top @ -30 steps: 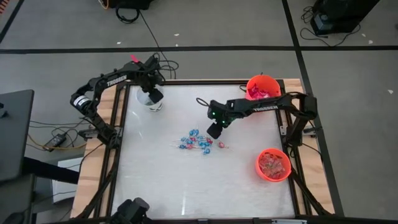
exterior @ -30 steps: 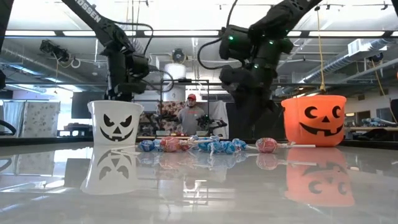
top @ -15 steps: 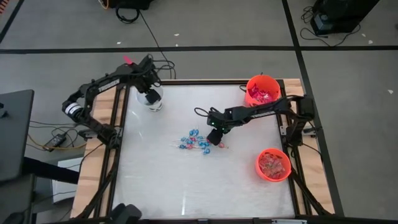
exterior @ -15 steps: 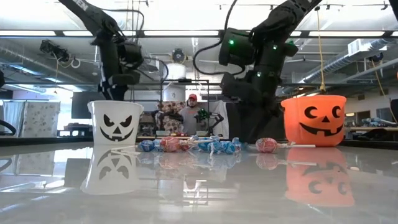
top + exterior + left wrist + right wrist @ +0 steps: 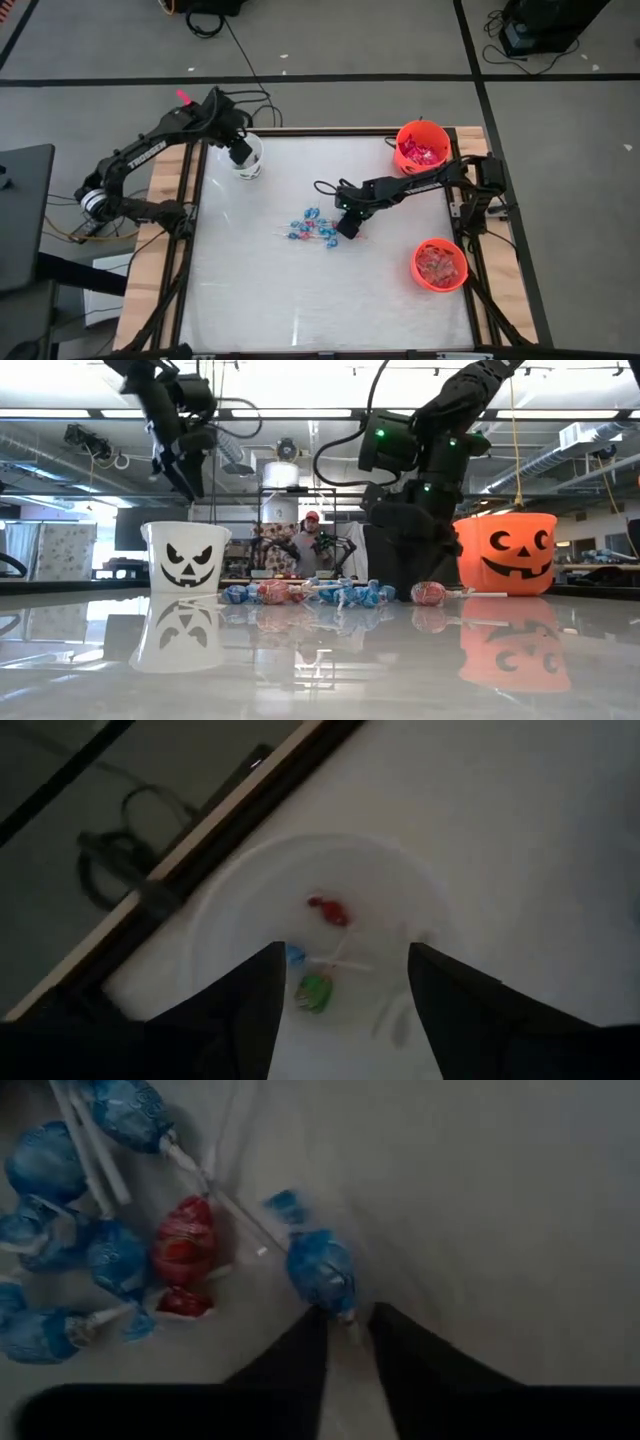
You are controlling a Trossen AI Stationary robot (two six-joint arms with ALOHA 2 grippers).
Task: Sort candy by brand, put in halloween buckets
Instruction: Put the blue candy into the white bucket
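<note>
At the tip of the right tool (image 5: 345, 1325), down on the tabletop (image 5: 300, 290), a blue-wrapped lollipop (image 5: 322, 1270) lies with its stick running back between the two dark fingers (image 5: 290, 1365). The fingers stand narrowly apart, close on either side of the stick; whether they actually pinch it cannot be told. Just beyond that lollipop, away from the right tool, lies the rest of the cluster (image 5: 312, 228): a red-wrapped lollipop (image 5: 185, 1240) and several more blue-wrapped ones, their white sticks crossing. In the low view this cluster sits in a row along the tabletop just beside the right tool (image 5: 405, 565).

Well apart from the right tool, on its arm's side of the tabletop, stand two orange buckets. The far one (image 5: 421, 147) holds red-wrapped candy. The near one (image 5: 440, 265) holds mixed small pieces. One orange bucket shows a dark jack-o'-lantern face (image 5: 505, 552) in the low view.

The left tool (image 5: 345, 985) hangs above the white bucket (image 5: 245, 160), clear of its rim. Its fingers (image 5: 250, 1005) are spread apart and hold nothing. Directly below it, inside the white bucket (image 5: 230, 910), lie a red-wrapped piece (image 5: 328, 910), a green-wrapped lollipop (image 5: 315, 990) and a small blue piece (image 5: 295, 955).

A person (image 5: 308, 545) stands in the room beyond the tabletop.
</note>
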